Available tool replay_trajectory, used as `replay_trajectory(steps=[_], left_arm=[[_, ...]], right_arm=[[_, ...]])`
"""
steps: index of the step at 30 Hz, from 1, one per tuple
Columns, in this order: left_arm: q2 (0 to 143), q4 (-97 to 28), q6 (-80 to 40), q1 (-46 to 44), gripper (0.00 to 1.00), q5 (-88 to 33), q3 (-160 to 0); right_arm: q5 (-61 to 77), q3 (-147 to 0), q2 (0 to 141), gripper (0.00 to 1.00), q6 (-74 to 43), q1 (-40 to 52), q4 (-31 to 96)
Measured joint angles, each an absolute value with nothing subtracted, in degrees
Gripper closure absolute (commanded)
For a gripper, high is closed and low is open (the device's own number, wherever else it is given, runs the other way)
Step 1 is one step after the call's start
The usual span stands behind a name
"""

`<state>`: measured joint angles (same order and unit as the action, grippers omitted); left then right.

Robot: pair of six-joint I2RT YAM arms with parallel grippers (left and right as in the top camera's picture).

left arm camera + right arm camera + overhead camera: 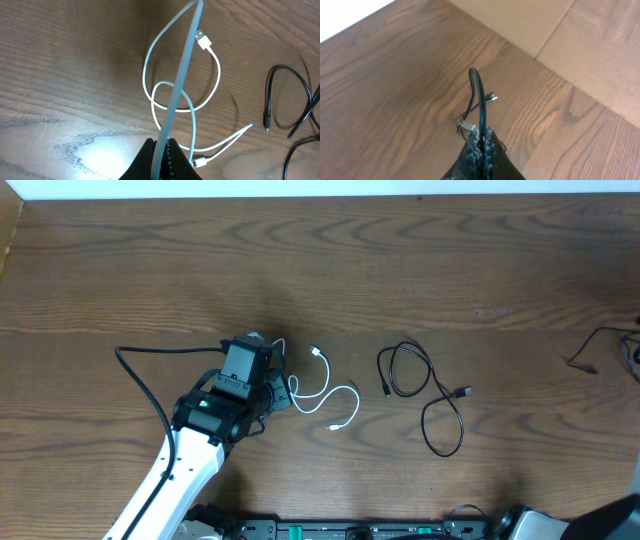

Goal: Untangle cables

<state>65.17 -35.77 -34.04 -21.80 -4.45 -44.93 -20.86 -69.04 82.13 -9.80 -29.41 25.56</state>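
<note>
The white cable [330,395] lies in loose loops at the table's middle, just right of my left gripper [272,375]. In the left wrist view my left gripper [162,150] is shut on a strand of the white cable [181,80], which rises taut from the jaws over its own loops. The black cable [432,375] lies apart to the right, untouched, and its end also shows in the left wrist view [268,100]. My right gripper [481,142] is shut on a black wire [479,95] that loops up from its jaws. The gripper is out of the overhead view.
The black wire [592,345] in my right gripper comes in at the overhead's right edge. The left arm's thick black wire [140,375] curves over the table at the left. The right wrist view shows the table's edge and pale floor [530,20] beyond.
</note>
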Motion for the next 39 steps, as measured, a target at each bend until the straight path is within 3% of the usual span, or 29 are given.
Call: replay_trajectory(steps=[7,9,10,11,13,17,23,29,39], left_arm=[[65.2,-35.9,-34.0,-21.8,0.92,-4.5,-44.9],[65.2,-35.9,-34.0,-21.8,0.93,-4.5,-44.9],[65.2,-35.9,-34.0,-21.8,0.93,-4.4,-44.9],[65.2,-35.9,-34.0,-21.8,0.93,-4.4,-44.9],[65.2,-35.9,-34.0,-21.8,0.93,-4.5,-44.9],[65.2,-36.0,-34.0,-21.8,0.93,-4.5,-44.9],[65.2,-35.6,-34.0,-21.8,0.93,-4.6,-44.9],[65.2,-34.0,-32.5,-21.8,0.93,-7.0,-44.9],[65.2,-34.0,-31.7,-21.8,0.93,-7.6,-44.9]], right_arm=[[-24.5,-69.0,84.9,0.99,-9.8,-30.2,22.3],[-23.9,-69.0,85.0,0.8,-9.8,-30.2,22.1],[-23.0,-69.0,85.1,0.43,-9.9,-30.2,22.1],[-21.0,-69.0,85.1,0.3,-9.6,-30.2,22.2],[-16.4,-69.0,85.3,0.31,-9.6,-30.2,22.2],[-1.2,-69.0,85.6,0.45,-9.5,-30.2,22.5],[18.2,-69.0,85.9,0.38,-9.8,-26.9,30.1],[23.2,-69.0,85.9,0.45,-9.4,-19.6,38.9],[23.7,-68.1,85.9,0.43,-6.9,-8.4,45.5]])
